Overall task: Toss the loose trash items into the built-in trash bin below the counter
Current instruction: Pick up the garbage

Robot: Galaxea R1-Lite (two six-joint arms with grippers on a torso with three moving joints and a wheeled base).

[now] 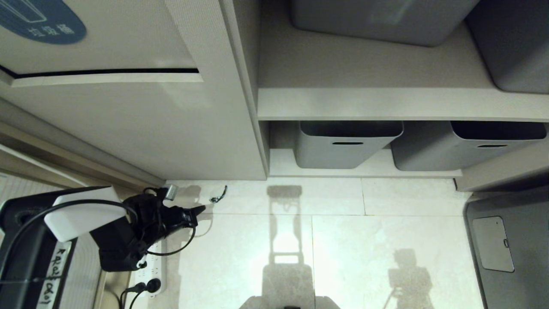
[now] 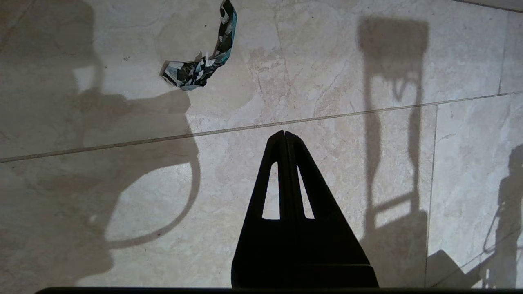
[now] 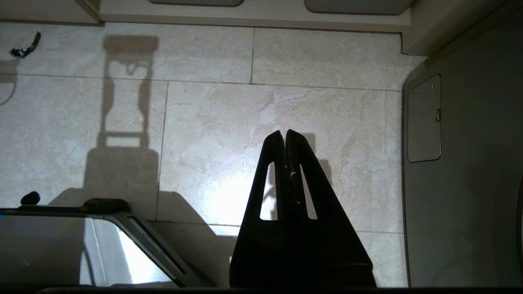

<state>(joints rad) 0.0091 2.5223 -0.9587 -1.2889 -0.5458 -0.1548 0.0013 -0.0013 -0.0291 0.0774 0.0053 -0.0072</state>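
Note:
One crumpled turquoise trash item [image 2: 202, 61] with dark markings lies on the pale floor tiles, just in front of the cabinet foot [image 1: 218, 196]. It also shows far off in the right wrist view [image 3: 25, 47]. My left gripper [image 1: 201, 209] hangs low over the floor, shut and empty [image 2: 284, 132], its tips pointing toward the scrap and a short way from it. The built-in trash bin's flap [image 1: 98, 38] with its blue sticker [image 1: 43, 21] is in the beige panel above. My right gripper [image 3: 284, 132] is shut, empty, over bare tile. The counter is out of view.
Grey tubs [image 1: 343, 143] [image 1: 463, 146] stand on open shelves right of the bin panel. A white power strip [image 1: 150, 270] with plugs lies on the floor under my left arm. A grey unit with a hatch [image 1: 506, 249] stands at the right.

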